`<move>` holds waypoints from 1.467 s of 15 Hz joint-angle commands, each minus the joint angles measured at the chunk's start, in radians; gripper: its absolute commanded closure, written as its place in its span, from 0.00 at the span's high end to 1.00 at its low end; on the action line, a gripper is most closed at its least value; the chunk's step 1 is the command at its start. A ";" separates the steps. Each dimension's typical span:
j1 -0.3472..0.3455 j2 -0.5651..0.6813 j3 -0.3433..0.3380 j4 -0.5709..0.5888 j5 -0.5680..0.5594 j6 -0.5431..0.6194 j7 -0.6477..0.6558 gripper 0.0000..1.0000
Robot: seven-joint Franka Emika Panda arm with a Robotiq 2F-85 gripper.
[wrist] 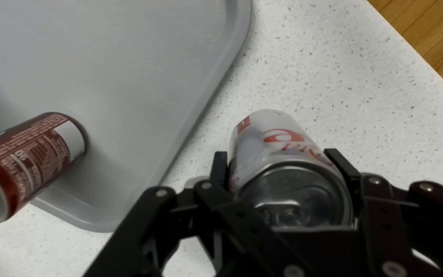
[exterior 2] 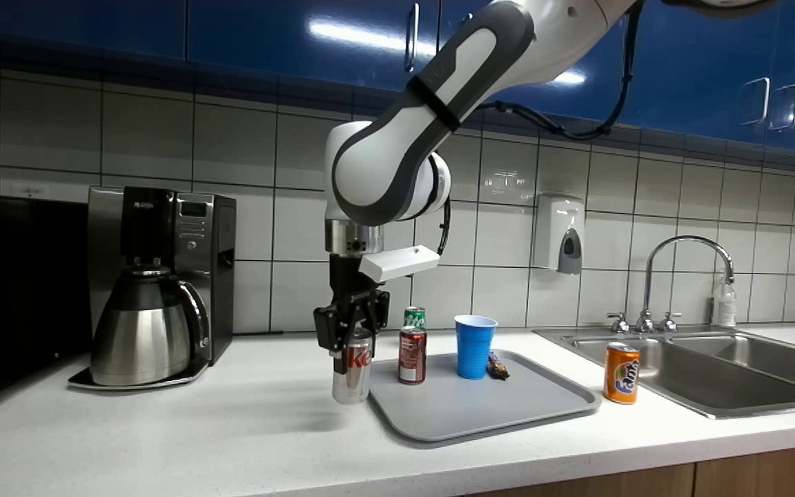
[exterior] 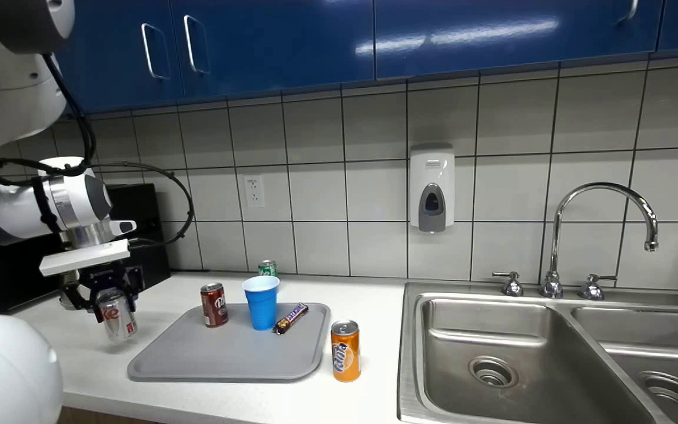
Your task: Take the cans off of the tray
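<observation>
My gripper (wrist: pixel 278 158) is shut on the silver can (wrist: pixel 273 134) with red marking, a finger on each side. It holds this can just above the counter, beside the grey tray (exterior: pixel 227 360), on the coffee maker's side; the can (exterior: pixel 118 325) leans a little. A shadow shows below the can (exterior 2: pixel 350 388). The dark red can (exterior: pixel 214 305) stands upright on the tray near its corner closest to the gripper; it also shows in the wrist view (wrist: pixel 37 157). The orange can (exterior: pixel 345 351) stands upright on the counter between tray and sink, in both exterior views (exterior 2: pixel 622 373).
A blue cup (exterior: pixel 262 303) and a candy bar (exterior: pixel 291 318) are on the tray. A green can (exterior 2: pixel 414 317) stands behind the tray. A coffee maker (exterior 2: pixel 194 276) with a steel carafe (exterior 2: pixel 142 338) stands on the counter. The sink (exterior: pixel 492 335) lies past the orange can.
</observation>
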 commanded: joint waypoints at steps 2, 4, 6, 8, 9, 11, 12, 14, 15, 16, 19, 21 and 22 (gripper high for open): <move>-0.007 0.063 0.005 0.053 -0.003 -0.019 -0.029 0.39; -0.006 0.082 0.003 0.064 -0.003 -0.021 -0.034 0.39; -0.005 0.096 0.000 0.074 -0.003 -0.023 -0.037 0.39; -0.007 0.103 0.003 0.081 0.003 -0.026 -0.048 0.39; -0.005 0.105 0.002 0.084 0.000 -0.026 -0.048 0.39; -0.004 0.110 0.003 0.092 0.003 -0.042 -0.056 0.70; -0.004 0.110 0.004 0.093 0.004 -0.051 -0.062 0.91; -0.002 0.109 0.004 0.098 0.000 -0.068 -0.070 0.99; -0.001 0.103 0.004 0.098 -0.002 -0.077 -0.071 1.00; -0.002 0.099 0.005 0.100 0.000 -0.086 -0.075 1.00; -0.010 0.075 0.011 0.106 0.009 -0.114 -0.092 1.00; -0.016 0.058 0.017 0.108 0.018 -0.118 -0.109 1.00; -0.019 0.047 0.019 0.109 0.024 -0.119 -0.115 1.00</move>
